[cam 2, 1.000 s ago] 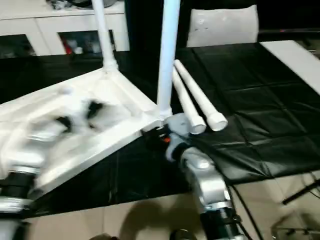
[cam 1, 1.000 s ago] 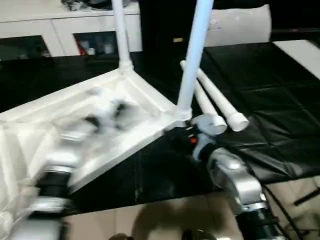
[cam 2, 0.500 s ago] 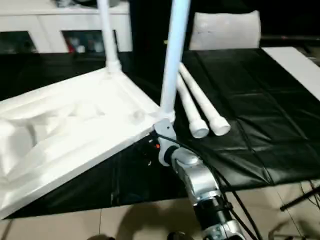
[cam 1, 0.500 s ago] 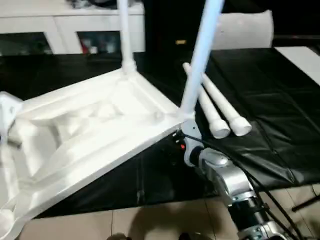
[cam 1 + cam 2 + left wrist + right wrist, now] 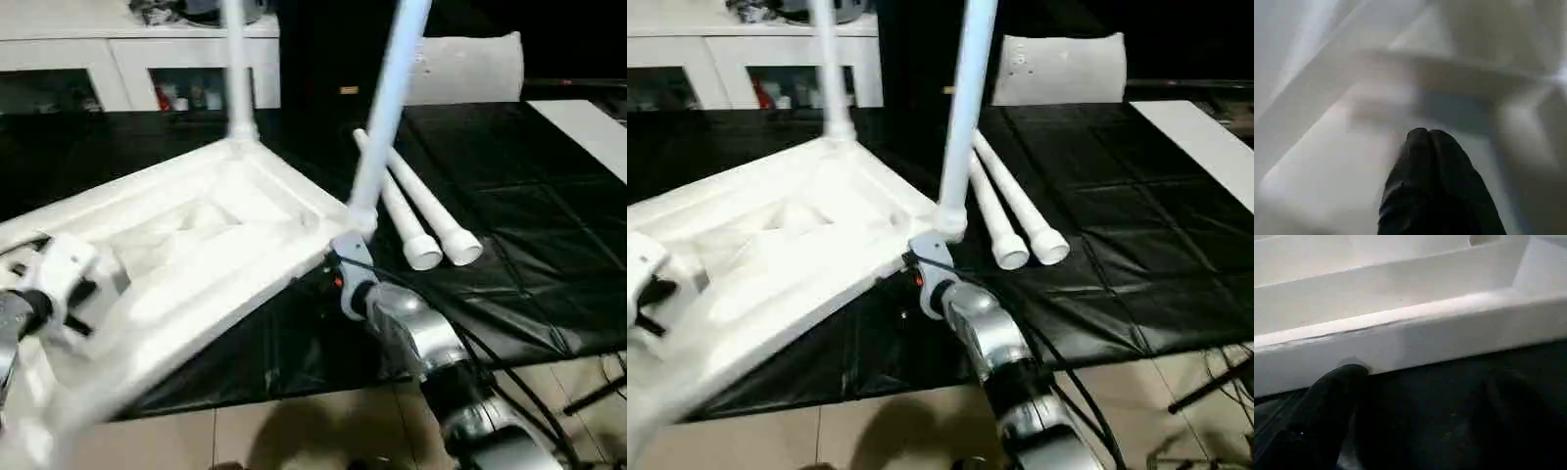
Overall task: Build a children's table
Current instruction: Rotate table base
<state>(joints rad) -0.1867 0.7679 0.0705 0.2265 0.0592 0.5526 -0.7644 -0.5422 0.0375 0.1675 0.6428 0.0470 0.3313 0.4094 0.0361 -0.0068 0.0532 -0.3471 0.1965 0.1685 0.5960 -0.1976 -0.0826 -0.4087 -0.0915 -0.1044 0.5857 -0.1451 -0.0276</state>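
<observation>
Head eyes look down at the tabletop [image 5: 196,245]; wrist cameras hug it.

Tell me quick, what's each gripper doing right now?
Left gripper: shut, empty, over the tabletop.
Right gripper: open, at the tabletop's edge, holding nothing.

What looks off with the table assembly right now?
The tabletop lies underside up but tilted, its near edge overhanging the black-covered surface. Only two legs stand in corner sockets: the far leg and the near leg, which leans. Two loose legs lie beside it.
</observation>
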